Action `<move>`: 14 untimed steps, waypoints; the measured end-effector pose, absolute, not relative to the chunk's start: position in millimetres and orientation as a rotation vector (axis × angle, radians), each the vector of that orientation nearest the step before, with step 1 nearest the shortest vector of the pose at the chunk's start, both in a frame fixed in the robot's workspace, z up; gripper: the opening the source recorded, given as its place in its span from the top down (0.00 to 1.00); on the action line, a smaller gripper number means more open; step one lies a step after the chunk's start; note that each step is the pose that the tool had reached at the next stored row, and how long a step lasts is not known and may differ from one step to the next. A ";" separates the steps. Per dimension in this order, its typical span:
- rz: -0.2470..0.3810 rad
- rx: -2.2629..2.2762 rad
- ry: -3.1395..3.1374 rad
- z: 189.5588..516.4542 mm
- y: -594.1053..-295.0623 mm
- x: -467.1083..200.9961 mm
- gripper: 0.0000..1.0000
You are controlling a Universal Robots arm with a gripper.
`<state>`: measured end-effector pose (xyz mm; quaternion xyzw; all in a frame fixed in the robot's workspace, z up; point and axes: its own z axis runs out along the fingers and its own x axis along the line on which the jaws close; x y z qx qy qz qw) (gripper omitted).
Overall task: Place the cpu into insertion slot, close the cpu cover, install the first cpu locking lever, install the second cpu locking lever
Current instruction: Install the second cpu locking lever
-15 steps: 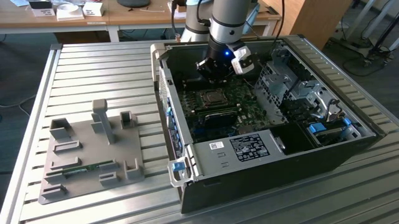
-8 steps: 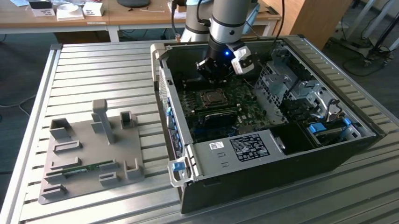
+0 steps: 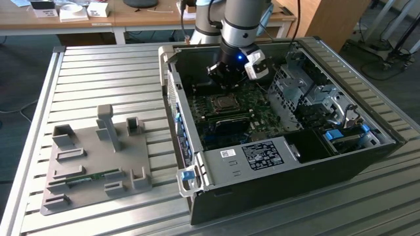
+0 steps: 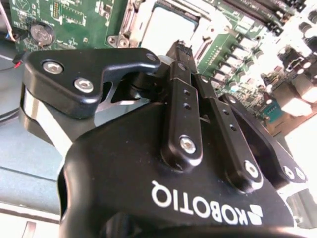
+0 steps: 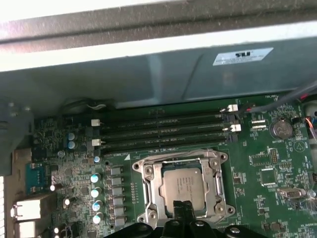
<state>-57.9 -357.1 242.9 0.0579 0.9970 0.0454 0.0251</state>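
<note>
The cpu (image 5: 184, 187) lies flat in the insertion slot (image 3: 223, 102) on the green motherboard, its silvery top showing. The cpu cover (image 5: 150, 184) lies down around it, framing the chip through its window. A thin lever wire (image 5: 168, 160) runs along one side of the socket. My gripper (image 5: 183, 207) hangs just above the edge of the chip, its black fingers shut together with nothing between them. In the second wrist view the gripper (image 4: 181, 49) tapers toward the bright cpu (image 4: 166, 25). In the exterior view the gripper (image 3: 229, 87) reaches down inside the open computer case.
Long black memory slots (image 5: 163, 131) and a coin battery (image 5: 280, 130) flank the socket. The case wall (image 5: 148, 74) rises close by. A drive cage (image 3: 308, 93) and power supply (image 3: 262, 155) fill the case. A grey fixture plate (image 3: 98, 162) lies at the exterior view's left.
</note>
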 end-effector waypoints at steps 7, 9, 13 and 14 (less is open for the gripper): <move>0.140 0.179 3.083 243.0 -365.5 -57.5 0.89; 0.140 0.179 3.083 242.9 -367.4 -57.5 0.89; 0.140 0.179 3.083 242.9 -371.3 -57.4 0.89; 0.140 0.179 3.083 242.9 -372.3 -57.4 0.89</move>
